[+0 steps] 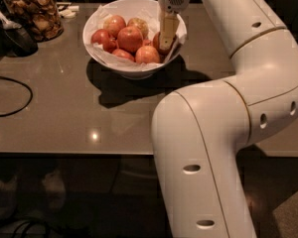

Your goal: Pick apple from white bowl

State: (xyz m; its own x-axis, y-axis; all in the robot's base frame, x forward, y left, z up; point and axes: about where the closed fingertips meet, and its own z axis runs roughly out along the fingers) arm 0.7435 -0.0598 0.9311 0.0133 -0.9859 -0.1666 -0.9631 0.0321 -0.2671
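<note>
The white bowl (97, 53), lined with crinkled paper, stands on the grey table and holds several red apples. My gripper (165, 42) reaches straight down into the right side of the bowl. A red apple (156, 42) sits right against it, mostly hidden behind it. A paler, yellowish apple (137, 25) lies at the back of the bowl, just left of the gripper. A bigger red apple (130, 37) sits in the middle and another (147, 55) at the front.
A glass jar of brown snacks (34, 15) stands at the back left beside a dark object (12, 36). A black cable (10, 95) loops on the table's left. My white arm (228, 133) fills the right side, over the table's front edge (69, 153).
</note>
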